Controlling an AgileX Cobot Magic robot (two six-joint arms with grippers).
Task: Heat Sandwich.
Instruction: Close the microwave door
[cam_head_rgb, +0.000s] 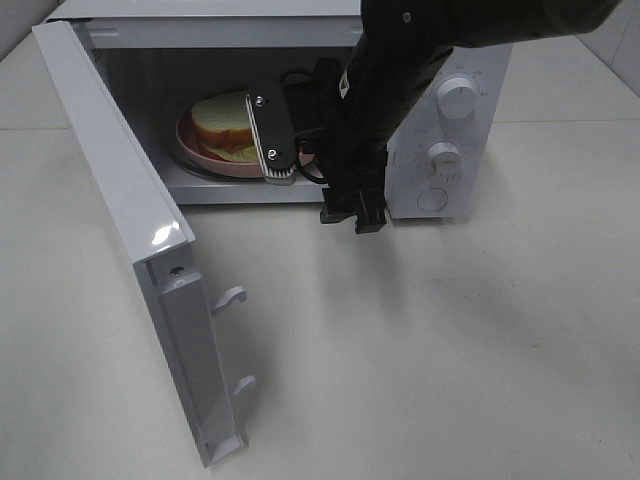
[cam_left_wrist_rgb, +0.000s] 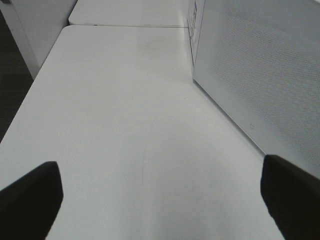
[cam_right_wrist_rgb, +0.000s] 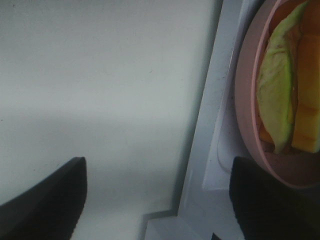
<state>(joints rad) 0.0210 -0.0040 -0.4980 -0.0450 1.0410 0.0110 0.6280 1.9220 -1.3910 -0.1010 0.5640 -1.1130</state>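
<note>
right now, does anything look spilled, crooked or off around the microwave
Nothing stands out. The sandwich sits on the plate inside the microwave, whose door is wide open. I see no spill or damage. A green leaf pokes out of the sandwich's side, which looks normal.

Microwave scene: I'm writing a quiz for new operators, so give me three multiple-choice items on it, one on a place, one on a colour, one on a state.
1. Where is the sandwich?
A. in a drawer
B. on a plate inside the microwave
C. on top of the microwave

2. What colour is the plate?
A. pink
B. blue
C. black

3. How does the door stand?
A. shut
B. taken off
C. swung open

Answers:
1 B, the bread sits on the plate in the cavity.
2 A, the plate's rim shows pink.
3 C, the door stands out from the front, leaving the cavity exposed.
</note>
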